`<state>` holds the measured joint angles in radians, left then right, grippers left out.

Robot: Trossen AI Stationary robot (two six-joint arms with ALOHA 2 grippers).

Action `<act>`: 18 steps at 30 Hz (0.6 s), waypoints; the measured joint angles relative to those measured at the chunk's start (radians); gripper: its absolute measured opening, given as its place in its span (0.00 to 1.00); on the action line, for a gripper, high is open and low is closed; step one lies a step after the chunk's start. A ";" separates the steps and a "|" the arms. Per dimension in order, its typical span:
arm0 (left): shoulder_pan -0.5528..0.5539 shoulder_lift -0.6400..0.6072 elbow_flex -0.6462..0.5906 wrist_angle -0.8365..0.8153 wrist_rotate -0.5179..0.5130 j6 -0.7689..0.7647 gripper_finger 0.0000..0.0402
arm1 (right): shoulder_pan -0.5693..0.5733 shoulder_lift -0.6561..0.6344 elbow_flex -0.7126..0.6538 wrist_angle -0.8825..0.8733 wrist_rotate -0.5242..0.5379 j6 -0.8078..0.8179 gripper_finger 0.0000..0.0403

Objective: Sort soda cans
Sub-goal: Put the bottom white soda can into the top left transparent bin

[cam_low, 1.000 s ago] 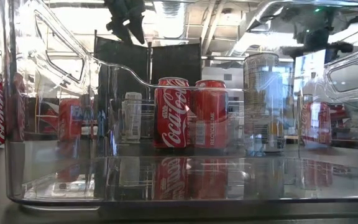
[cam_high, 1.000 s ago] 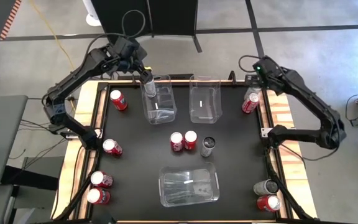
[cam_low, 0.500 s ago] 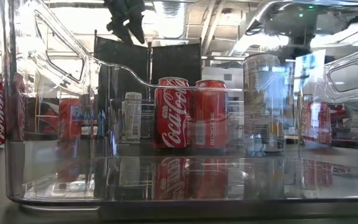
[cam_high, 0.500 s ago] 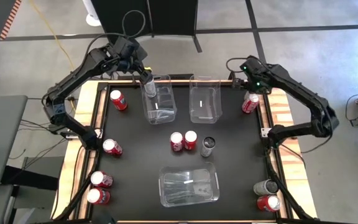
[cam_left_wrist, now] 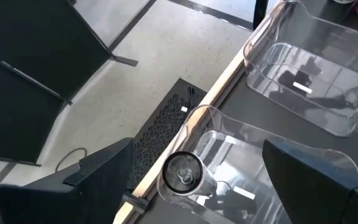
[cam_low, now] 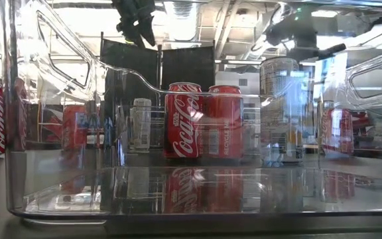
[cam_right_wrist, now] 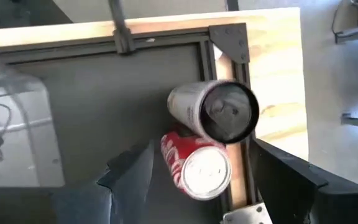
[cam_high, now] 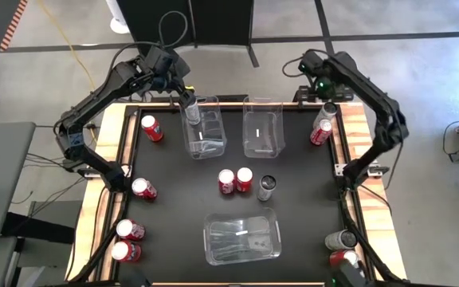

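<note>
Overhead, a black table [cam_high: 301, 207] framed in pale wood stands on grey concrete, red and silver soda cans [cam_high: 236, 181] upright around three clear bins [cam_high: 243, 236], as the left gripper [cam_high: 188, 104] and right gripper [cam_high: 322, 89] hover open-fingered, holding nothing.

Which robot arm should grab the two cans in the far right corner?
The right one, probably. The right gripper hangs open directly above the silver can and red can there. The left gripper is across the table, open over a bin with a can already inside.
</note>
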<state>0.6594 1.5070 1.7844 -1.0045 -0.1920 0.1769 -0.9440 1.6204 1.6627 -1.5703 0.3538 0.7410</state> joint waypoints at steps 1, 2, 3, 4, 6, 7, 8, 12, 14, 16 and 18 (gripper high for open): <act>0.000 0.000 0.000 0.000 0.000 0.004 0.87 | -0.010 0.010 0.001 0.002 -0.007 -0.005 0.70; 0.000 0.000 0.000 0.000 0.000 0.007 0.87 | -0.021 0.021 0.002 0.000 -0.014 -0.006 0.70; 0.000 0.000 0.000 0.000 0.000 0.011 0.87 | -0.031 0.032 0.001 -0.002 -0.022 -0.006 0.70; 0.000 0.000 0.000 0.000 0.000 0.013 0.87 | -0.040 0.042 0.001 -0.001 -0.027 -0.008 0.70; 0.000 0.000 0.000 0.000 0.000 0.013 0.87 | -0.053 0.059 0.001 0.000 -0.044 -0.008 0.70; 0.000 0.000 0.000 0.000 0.000 0.013 0.87 | -0.061 0.065 0.001 -0.001 -0.050 -0.008 0.70; 0.000 0.000 0.000 0.000 0.002 0.014 0.87 | -0.066 0.068 0.001 -0.001 -0.055 -0.008 0.70; 0.000 0.000 0.000 0.000 0.006 0.024 0.87 | -0.073 0.068 0.001 -0.001 -0.062 -0.008 0.70; 0.000 0.000 0.000 0.000 0.006 0.030 0.87 | -0.071 0.064 0.001 -0.001 -0.089 -0.009 0.70; 0.000 0.000 0.000 0.000 0.006 0.039 0.87 | -0.061 0.055 0.000 0.000 -0.148 -0.032 0.70; 0.000 0.000 0.000 0.002 0.006 0.051 0.87 | -0.031 0.046 0.001 0.008 -0.190 -0.104 0.70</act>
<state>0.6594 1.5070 1.7844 -1.0025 -0.1864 0.2284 -0.9746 1.6661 1.6634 -1.5623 0.1640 0.6373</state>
